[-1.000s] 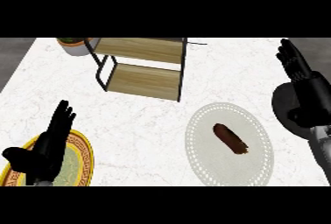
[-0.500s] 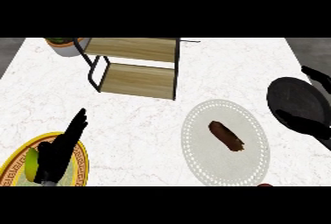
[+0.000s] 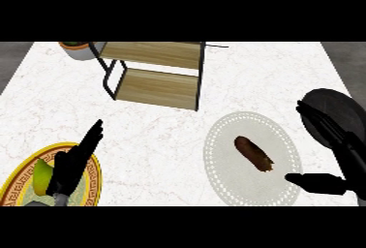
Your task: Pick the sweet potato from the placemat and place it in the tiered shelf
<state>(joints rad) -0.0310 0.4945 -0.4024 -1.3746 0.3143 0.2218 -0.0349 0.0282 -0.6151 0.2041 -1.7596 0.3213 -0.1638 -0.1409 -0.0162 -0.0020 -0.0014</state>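
Observation:
A brown sweet potato (image 3: pixel 253 153) lies slantwise in the middle of the round white placemat (image 3: pixel 227 180), right of centre on the counter. My right hand (image 3: pixel 334 127) hovers at the placemat's right edge, open. Its thumb (image 3: pixel 314 183) reaches over the mat's lower right rim, just short of the potato, and nothing is held. The tiered shelf (image 3: pixel 158 88), a black frame with two wooden boards, stands at the back, left of the mat. At the lower left my left hand (image 3: pixel 73 165) is open, fingers straight and seen edge-on.
A yellow patterned plate (image 3: pixel 17 180) with a green fruit (image 3: pixel 43 175) lies at the lower left, partly under the left hand. A potted plant (image 3: pixel 78 49) stands at the back left beside the shelf. White marble runs between shelf and placemat.
My right hand has come down and in from the far right edge to the placemat's right rim, thumb now over the mat. The left hand has turned edge-on. The potato has not moved.

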